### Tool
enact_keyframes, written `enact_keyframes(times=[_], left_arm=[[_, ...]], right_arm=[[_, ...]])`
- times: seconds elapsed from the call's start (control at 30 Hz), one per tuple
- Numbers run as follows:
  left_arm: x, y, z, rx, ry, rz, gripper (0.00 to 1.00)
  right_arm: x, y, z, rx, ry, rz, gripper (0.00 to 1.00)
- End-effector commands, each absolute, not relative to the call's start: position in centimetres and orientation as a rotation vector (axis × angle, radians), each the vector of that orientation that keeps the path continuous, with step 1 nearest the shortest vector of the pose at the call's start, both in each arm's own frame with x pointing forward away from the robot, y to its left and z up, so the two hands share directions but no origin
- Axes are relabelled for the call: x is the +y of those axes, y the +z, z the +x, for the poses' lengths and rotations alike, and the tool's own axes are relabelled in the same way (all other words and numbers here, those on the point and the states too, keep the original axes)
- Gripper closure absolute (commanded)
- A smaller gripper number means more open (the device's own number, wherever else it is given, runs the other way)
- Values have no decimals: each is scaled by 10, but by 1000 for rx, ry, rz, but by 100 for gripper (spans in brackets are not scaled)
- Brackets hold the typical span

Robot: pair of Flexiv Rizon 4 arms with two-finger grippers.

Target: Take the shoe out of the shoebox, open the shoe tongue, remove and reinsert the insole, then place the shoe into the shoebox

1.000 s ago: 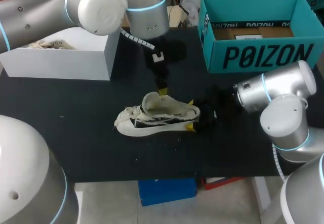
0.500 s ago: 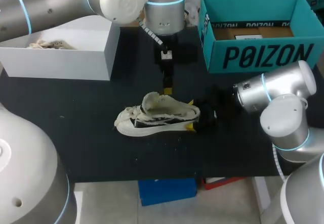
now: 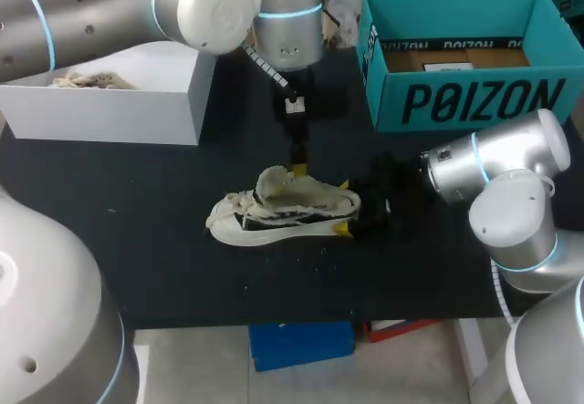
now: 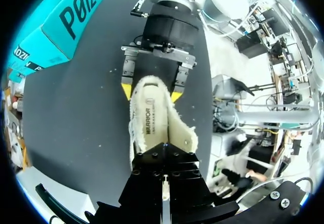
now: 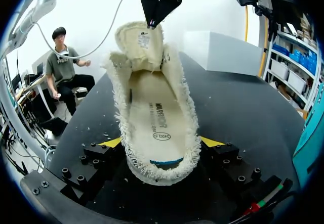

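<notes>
Right gripper [image 5: 162, 143]: clamps the cream fleece-lined shoe's [image 3: 283, 211] heel from both sides.
Left gripper [image 5: 153, 20]: closed, near the shoe's upright tongue [image 5: 143, 41].
Shoe: toe points away from the right gripper; teal cardboard shoebox [image 3: 456, 103] stands well beyond its heel.
Views: you see the left gripper's closed fingers from both wrists; the left shows the pale insole [image 4: 148, 118].

My left arm [image 3: 109, 12]: comes in from the far left and reaches past the middle. Wrist [image 3: 287, 21] upright. Left gripper [image 3: 297, 161] points straight down, fingers drawn together, tips at the raised tongue of the shoe [image 3: 274, 214].

My right arm [image 3: 511, 194]: folded low at the near right. Right gripper [image 3: 345, 208] slanting down, pointing left, fingers [image 5: 114, 143] clasping the heel from both sides.
</notes>
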State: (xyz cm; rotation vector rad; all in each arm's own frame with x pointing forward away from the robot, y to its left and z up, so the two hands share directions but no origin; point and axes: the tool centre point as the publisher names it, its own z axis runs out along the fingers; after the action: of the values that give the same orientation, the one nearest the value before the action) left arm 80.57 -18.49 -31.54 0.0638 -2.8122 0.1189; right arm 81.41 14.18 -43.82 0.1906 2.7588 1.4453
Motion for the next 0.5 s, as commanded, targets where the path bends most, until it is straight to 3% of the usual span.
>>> enact_keyframes(times=[0.03, 0.5], left_arm=[[-186, -331, 805, -2799, 140, 68, 100], [-195, -355, 788, -2768, 86, 82, 100]], right_arm=[[142, -442, 816, 2759, 1442, 194, 100], [142, -442, 816, 2759, 1442, 194, 100]])
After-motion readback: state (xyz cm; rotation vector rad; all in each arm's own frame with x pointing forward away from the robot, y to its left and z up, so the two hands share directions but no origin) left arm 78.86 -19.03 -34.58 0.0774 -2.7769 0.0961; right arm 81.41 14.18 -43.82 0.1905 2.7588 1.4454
